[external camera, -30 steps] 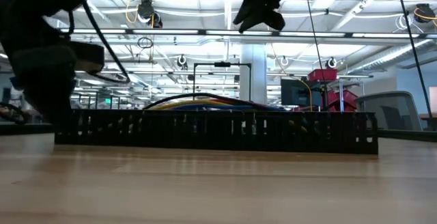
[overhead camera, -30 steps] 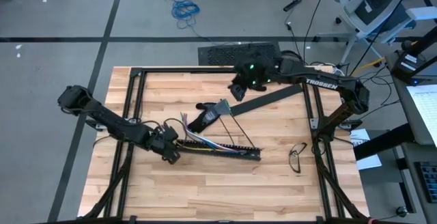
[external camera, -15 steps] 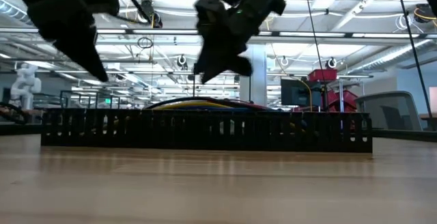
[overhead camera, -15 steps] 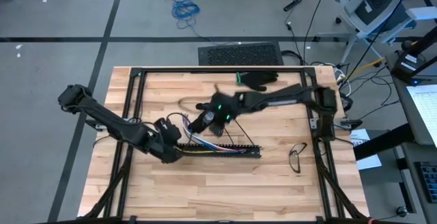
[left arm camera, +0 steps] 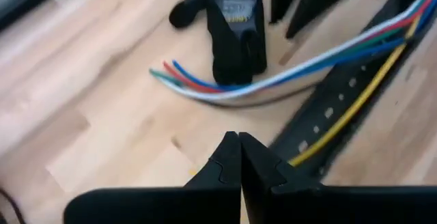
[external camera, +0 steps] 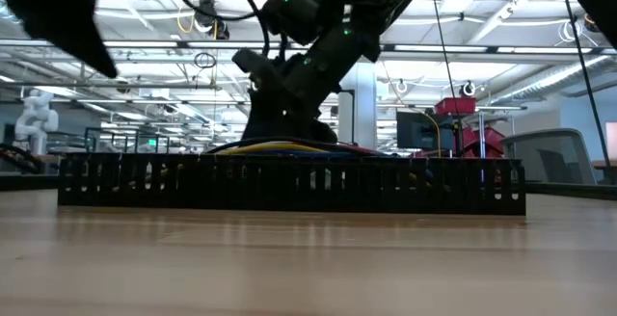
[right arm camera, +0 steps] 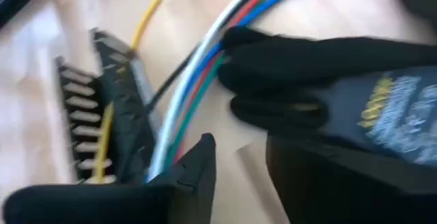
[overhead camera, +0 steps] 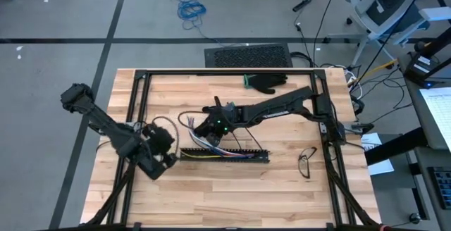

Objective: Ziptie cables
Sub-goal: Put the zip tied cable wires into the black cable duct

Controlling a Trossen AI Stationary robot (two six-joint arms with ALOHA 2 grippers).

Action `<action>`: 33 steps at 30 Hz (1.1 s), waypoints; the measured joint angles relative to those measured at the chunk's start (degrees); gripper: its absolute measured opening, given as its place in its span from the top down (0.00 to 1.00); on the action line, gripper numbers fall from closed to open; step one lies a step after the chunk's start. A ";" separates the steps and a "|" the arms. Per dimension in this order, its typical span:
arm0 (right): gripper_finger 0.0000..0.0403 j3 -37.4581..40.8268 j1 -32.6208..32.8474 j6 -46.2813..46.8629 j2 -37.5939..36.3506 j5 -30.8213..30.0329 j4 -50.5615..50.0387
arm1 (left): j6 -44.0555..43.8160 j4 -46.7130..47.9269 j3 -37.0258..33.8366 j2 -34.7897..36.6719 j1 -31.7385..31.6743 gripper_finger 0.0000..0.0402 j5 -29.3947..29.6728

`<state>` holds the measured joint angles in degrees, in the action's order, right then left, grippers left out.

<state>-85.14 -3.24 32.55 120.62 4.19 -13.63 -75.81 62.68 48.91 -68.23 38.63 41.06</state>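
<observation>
The cables (overhead camera: 199,136) are white, red, blue, green and yellow wires. They run from loose ends on the wood (left arm camera: 171,74) into the black slotted channel (overhead camera: 225,154). A black glove (right arm camera: 341,60) lies beside them near the loose ends. My right gripper (right arm camera: 239,162) is open and hovers low over the cables (right arm camera: 198,67) and the glove, reaching in from the table's right (overhead camera: 206,128). My left gripper (left arm camera: 239,145) is shut and raised off the table near the channel's left end (overhead camera: 165,162), touching nothing.
A second black glove (overhead camera: 268,82) lies near the far edge. A pair of glasses (overhead camera: 306,162) sits on the wood toward the right. A black metal frame (overhead camera: 211,72) borders the table. Bare wood lies on the near side of the channel (external camera: 289,183).
My right gripper swung from high over the far edge down and toward the table's left and near side, ending low over the cables and glove. My left gripper rose from the channel's left end.
</observation>
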 joint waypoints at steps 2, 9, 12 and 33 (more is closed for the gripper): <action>0.78 0.03 -0.72 -0.24 0.29 -0.63 -0.41 | -4.59 0.15 -1.05 -0.33 2.64 1.00 0.00; 0.99 0.02 -1.33 -2.10 0.28 -1.10 0.03 | -13.85 -10.90 -8.90 -5.64 6.84 1.00 -6.87; 1.00 0.02 -1.29 -2.06 0.28 -0.96 0.19 | -13.85 -14.04 -10.56 -8.44 6.91 1.00 -7.83; 1.00 0.02 -1.79 -3.08 0.20 -0.90 1.99 | 16.47 -16.00 -3.83 -2.19 4.84 0.89 -16.18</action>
<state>-85.12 -5.03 29.47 120.81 3.29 -11.64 -59.35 46.68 45.08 -70.41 43.47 24.88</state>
